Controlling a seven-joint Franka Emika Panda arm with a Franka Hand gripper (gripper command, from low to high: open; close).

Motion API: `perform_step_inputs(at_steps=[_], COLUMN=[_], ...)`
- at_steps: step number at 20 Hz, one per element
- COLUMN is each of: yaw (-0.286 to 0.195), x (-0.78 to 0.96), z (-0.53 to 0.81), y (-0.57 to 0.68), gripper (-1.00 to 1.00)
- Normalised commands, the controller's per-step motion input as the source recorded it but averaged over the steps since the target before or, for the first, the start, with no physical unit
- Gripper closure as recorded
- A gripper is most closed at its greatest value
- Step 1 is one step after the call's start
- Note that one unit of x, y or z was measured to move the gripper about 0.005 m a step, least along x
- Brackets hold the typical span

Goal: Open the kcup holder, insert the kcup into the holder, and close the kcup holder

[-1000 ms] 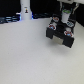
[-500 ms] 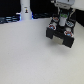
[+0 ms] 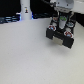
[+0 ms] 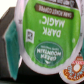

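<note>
White table (image 3: 30,55), dim background. Since a second ago your gripper (image 3: 62,19) has sunk over the open holder (image 3: 61,34). The kcup (image 4: 47,35) sits directly beneath it, apparently clamped; jaw opening cannot be told. Insertion looks imminent.

Ext. view: white table (image 3: 30,55) fills most of the pic. The kcup holder (image 3: 62,34), black & boxy, sits toward the ext. view's right, far side, its tray of round slots showing pods w/ reddish tops. Gripper (image 3: 62,19) hangs right over the tray, a green-topped kcup (image 3: 62,20) at its tip; fingers too blurred to judge. White bottle-like object (image 3: 25,10) stands at far edge, well apart, toward the left.
</note>
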Motion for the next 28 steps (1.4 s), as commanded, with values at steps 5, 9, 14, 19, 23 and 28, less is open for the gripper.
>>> perform_step_inputs(at_steps=[5,9,14,19,23,28], yaw=[-0.015,-0.024,0.041,0.057,0.060,0.066], x=[0.00,0.00,-0.06,-0.12,-0.12,-0.08], z=[0.28,0.40,-0.14,-0.31,-0.34,-0.26], y=[-0.06,-0.17,-0.03,-0.03,-0.02,-0.01], gripper=[1.00,1.00,1.00,1.00,1.00,1.00])
